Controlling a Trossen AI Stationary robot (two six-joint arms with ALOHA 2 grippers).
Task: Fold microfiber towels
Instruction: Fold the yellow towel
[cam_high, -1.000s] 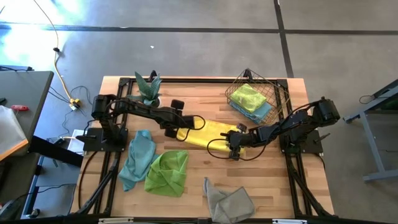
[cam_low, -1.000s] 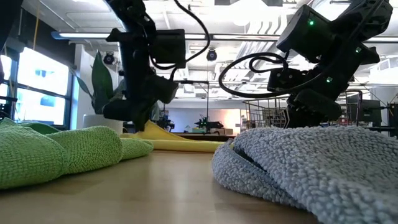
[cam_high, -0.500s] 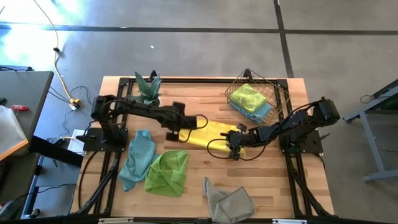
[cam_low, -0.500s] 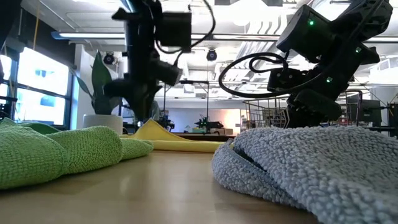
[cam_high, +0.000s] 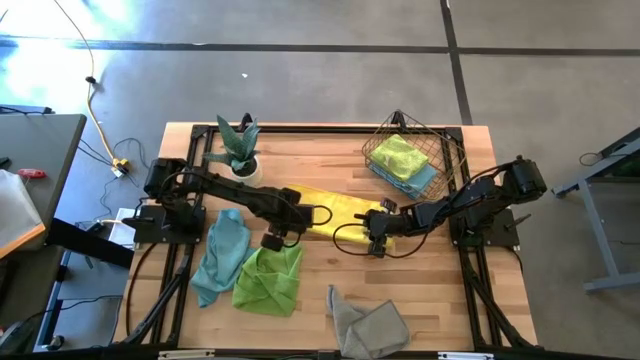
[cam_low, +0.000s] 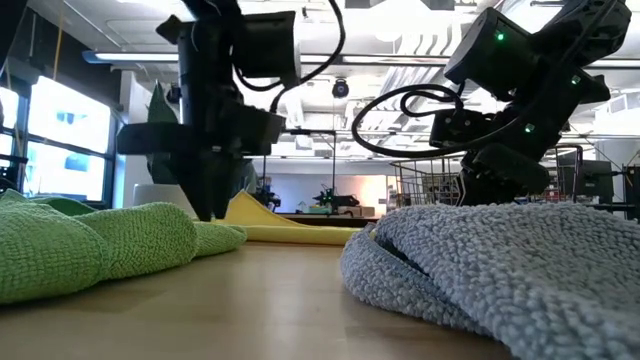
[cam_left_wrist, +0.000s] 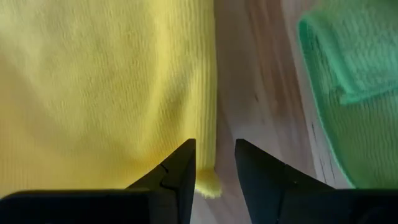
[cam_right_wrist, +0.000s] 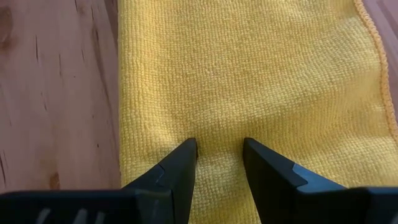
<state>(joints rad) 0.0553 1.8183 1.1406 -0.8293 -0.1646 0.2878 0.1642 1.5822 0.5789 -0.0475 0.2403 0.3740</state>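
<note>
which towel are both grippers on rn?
The yellow towel, spread mid-table. The left gripper sits open at its corner and the right gripper open over its other end. The teal, green and grey loose towels lie untouched nearer the front edge.

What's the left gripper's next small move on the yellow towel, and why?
Probably lower and close on the yellow towel's corner. The left gripper is open and straddles that towel's edge beside the green towel, while the right gripper, also open, rests on the far end.

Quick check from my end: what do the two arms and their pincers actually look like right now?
Both arms are dark, jointed links. The left pincer and right pincer each have two black, wedge-shaped fingers. Black cables loop off both arms. In the low view, small green lights glow on the right arm.
</note>
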